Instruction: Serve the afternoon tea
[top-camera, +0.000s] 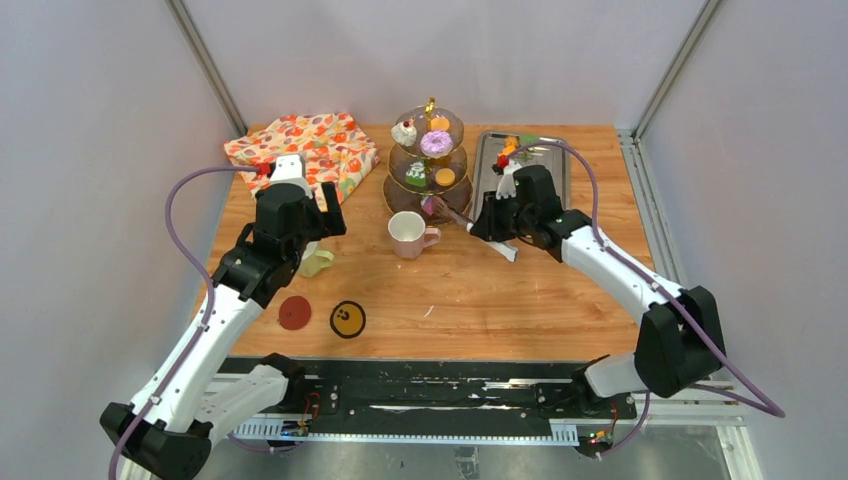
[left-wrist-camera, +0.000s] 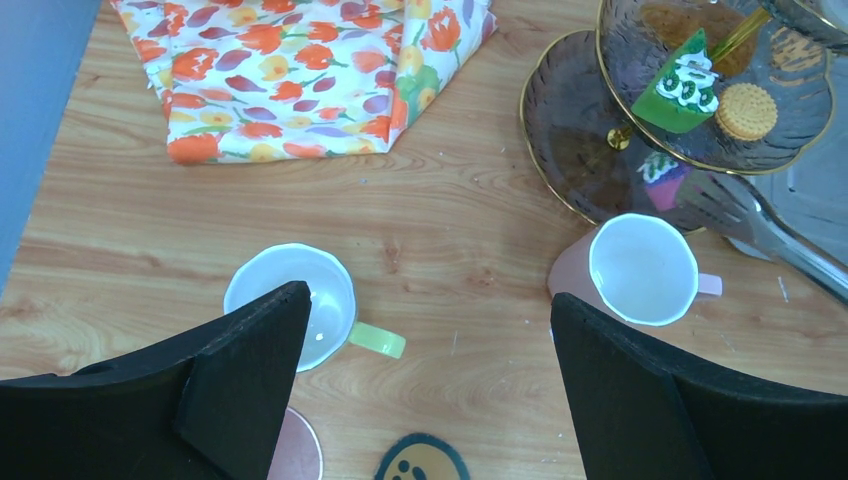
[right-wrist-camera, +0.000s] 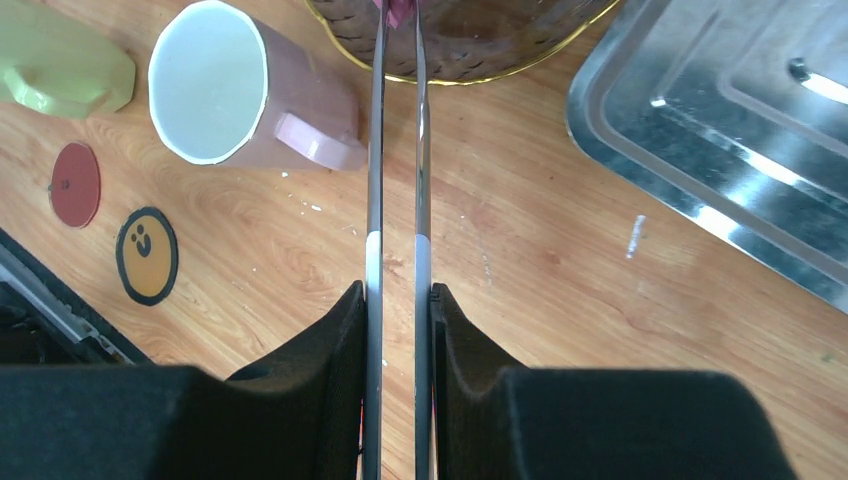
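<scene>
Right gripper (right-wrist-camera: 397, 298) clamped on metal tongs (right-wrist-camera: 377, 150). Tong tips reach small pink cake (left-wrist-camera: 662, 180) at bottom tier of glass stand (left-wrist-camera: 565, 120); actual pinch hidden. Cake likely light, soft, crumbly, so gentle squeeze at sides. Stand brittle, gold rim close under tongs. Pink mug (left-wrist-camera: 640, 268) just beside stand, steel tray (right-wrist-camera: 720, 120) on other side. Left gripper (left-wrist-camera: 428, 295) apart, empty, over yellow-green mug (left-wrist-camera: 280, 270) on counter (left-wrist-camera: 460, 220). Mugs stiff, glossy: take by rim.
</scene>
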